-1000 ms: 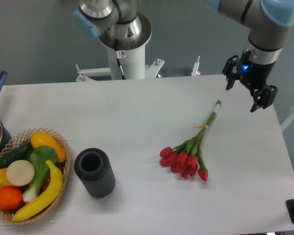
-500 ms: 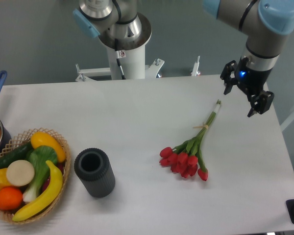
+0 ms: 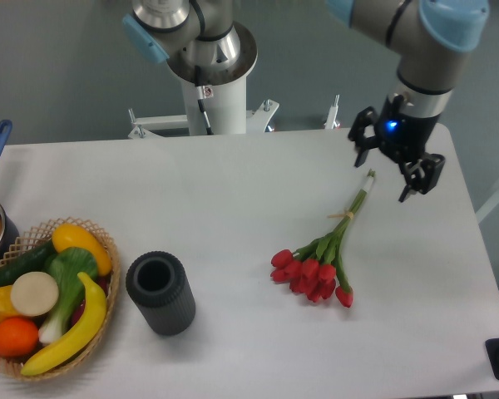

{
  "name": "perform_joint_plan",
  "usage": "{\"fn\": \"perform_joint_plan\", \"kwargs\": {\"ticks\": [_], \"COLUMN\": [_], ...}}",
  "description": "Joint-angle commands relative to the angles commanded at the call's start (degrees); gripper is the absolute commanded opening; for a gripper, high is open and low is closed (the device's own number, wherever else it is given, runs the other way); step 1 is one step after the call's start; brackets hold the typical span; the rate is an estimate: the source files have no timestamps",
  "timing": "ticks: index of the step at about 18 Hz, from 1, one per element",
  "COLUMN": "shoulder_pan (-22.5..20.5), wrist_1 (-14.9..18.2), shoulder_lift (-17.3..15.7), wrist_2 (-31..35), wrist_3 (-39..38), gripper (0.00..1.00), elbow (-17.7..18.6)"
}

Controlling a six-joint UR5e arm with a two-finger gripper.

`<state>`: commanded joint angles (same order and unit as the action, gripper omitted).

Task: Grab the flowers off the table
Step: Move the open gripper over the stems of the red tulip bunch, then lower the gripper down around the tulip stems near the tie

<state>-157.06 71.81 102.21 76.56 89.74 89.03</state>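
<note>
The end effector (image 3: 386, 165) hung wide open above the stem ends of the flowers (image 3: 324, 259), which lay untouched on the bench (image 3: 233, 191), evidently positioned for a stem grasp.

No text, label or number is readable.

Bare white tabletop (image 3: 233, 191) lies all around the bunch of red tulips (image 3: 323, 259), so nothing crowds it. The dark ribbed cylinder cup (image 3: 160, 293) and woven fruit basket (image 3: 101, 241) stand well apart, far left.
</note>
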Motion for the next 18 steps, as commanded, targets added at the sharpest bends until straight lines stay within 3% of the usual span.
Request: {"fn": "perform_joint_plan", "kwargs": {"ticks": [5,9,12,18], "shoulder_pan": [-0.3,-2.4,-2.4,-1.9], "wrist_1": [-1.2,-1.4,-1.7,-10.5], "shoulder_lift": [3.9,4.0,4.9,6.6], "wrist_2": [0.3,0.4,0.4,0.8], "wrist_3": [-4.7,-4.7,-4.7,-4.7], "gripper": [1.0,1.0,1.0,1.0], "elbow": [3.3,6.8,7.1,11.9]}}
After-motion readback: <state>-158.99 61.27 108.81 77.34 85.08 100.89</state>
